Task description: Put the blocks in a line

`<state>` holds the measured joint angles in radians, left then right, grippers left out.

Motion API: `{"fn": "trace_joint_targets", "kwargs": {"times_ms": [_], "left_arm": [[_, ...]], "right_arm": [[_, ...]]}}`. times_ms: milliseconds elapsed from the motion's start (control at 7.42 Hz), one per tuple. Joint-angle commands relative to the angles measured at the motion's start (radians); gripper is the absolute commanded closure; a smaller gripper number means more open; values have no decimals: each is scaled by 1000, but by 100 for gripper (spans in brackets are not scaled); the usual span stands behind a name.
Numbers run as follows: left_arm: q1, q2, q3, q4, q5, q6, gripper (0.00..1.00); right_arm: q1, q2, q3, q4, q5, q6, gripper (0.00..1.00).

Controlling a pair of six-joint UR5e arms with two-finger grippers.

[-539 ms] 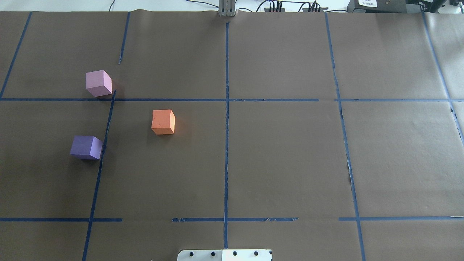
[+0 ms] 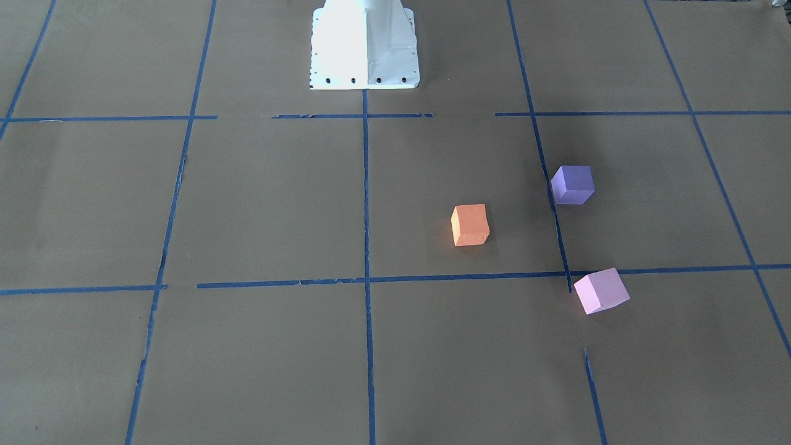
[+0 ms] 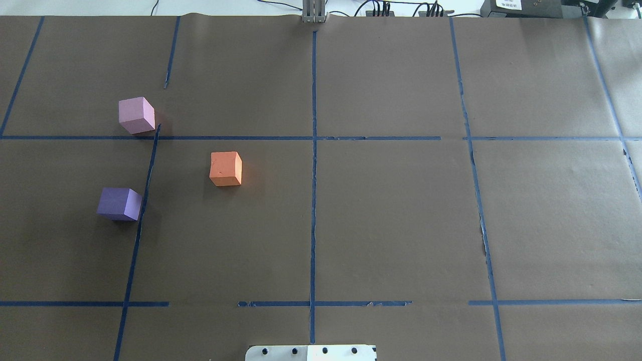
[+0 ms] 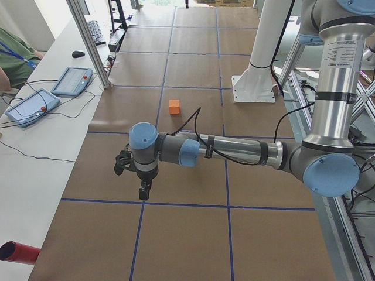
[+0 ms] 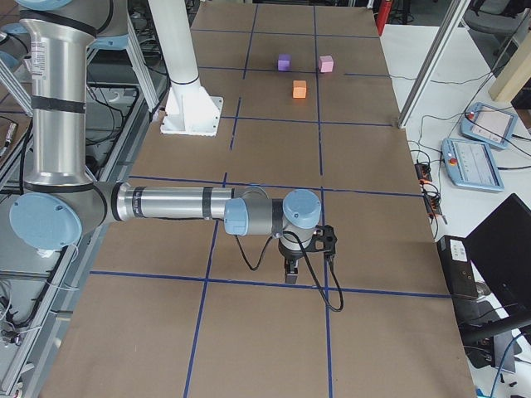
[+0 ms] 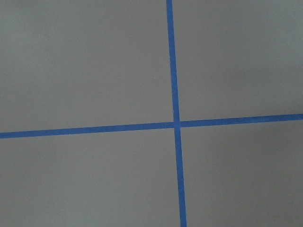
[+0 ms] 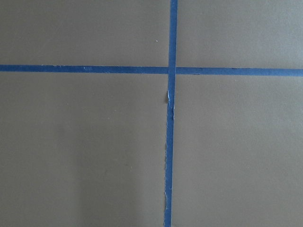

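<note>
Brown table (image 3: 391,215) gridded with blue tape (image 3: 313,200). Left half: pink block (image 3: 136,115) far, purple block (image 3: 119,204) near, orange block (image 3: 225,169) to their right, all apart. Left gripper (image 4: 142,191) and right gripper (image 5: 291,274) hang elsewhere; whether either is clenched, cannot tell.

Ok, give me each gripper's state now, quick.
Left gripper: cannot be told; it shows only in a side view.
Right gripper: cannot be told; it shows only in a side view.
</note>
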<state>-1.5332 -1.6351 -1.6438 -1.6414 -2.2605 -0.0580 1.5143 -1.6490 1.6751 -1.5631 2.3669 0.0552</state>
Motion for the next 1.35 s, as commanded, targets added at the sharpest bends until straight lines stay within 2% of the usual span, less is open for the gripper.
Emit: {"fn": "trace_joint_targets", "kwargs": {"times_ms": [0,135,270,539,809,1079,1213], "left_arm": [[7,-46,-75,6,32,-3,0],[25,-54,-152,31,32,-5,0],[97,-99,-178,55,33,-66,0],[247,-222,-212,121,33,-300,0],[402,-351,-202,199,36,-539,0],[584,-419,-189,193,166,-733,0],[622,-446,-163,154,165,-840,0]], "right_arm": [[1,0,0,0,0,0,0],[1,0,0,0,0,0,0],[0,0,-2,0,0,0,0],[1,0,0,0,-2,0,0],[1,2,0,0,0,0,0],[1,0,0,0,0,0,0],[1,0,0,0,0,0,0]]}}
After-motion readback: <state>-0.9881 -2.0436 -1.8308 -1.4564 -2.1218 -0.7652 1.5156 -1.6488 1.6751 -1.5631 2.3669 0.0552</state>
